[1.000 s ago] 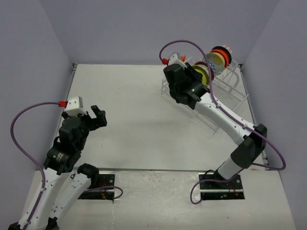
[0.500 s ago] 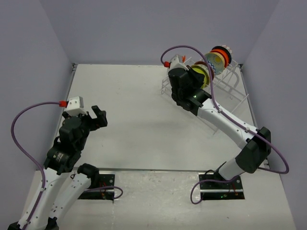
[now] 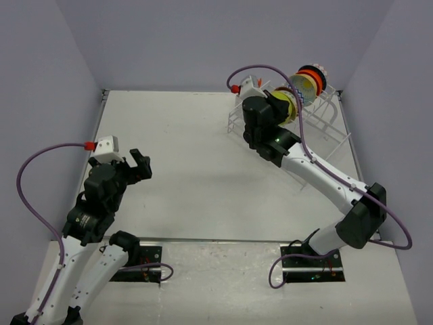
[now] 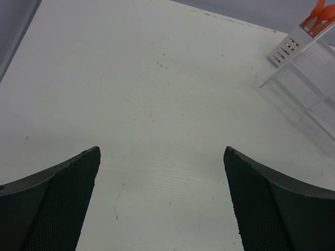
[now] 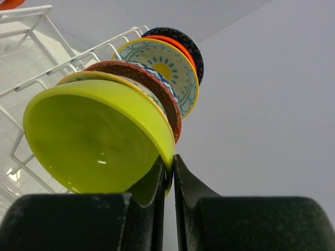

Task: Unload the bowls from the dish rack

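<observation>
Nearest the arm bases, the left gripper hangs over the table well to the left of the dish rack, on the near side of it. Its jaws stand wide apart, and its wrist view shows nothing between the two dark fingers, only bare tabletop. From there a broad stretch of white surface runs to the rack's left edge, with nothing on it.

The rack sits in the table's far right corner, its wire frame close to the right edge and the back edge. At its far left corner a small slotted utensil basket holds orange utensils.

The right arm reaches across the rack's near left side. The right gripper is closed to a narrow slit, with the rim of the lime green bowl pinched between its fingertips. This bowl is at the front of the row, standing on edge in the rack's tines with its hollow facing the gripper.

Behind it, packed close, come a pale bowl with a yellow rim, a red patterned bowl, a yellow-centred bowl with blue petals, an orange-red bowl and a dark blue bowl. The last one stands nearest the rack's far end, by the back wall.
</observation>
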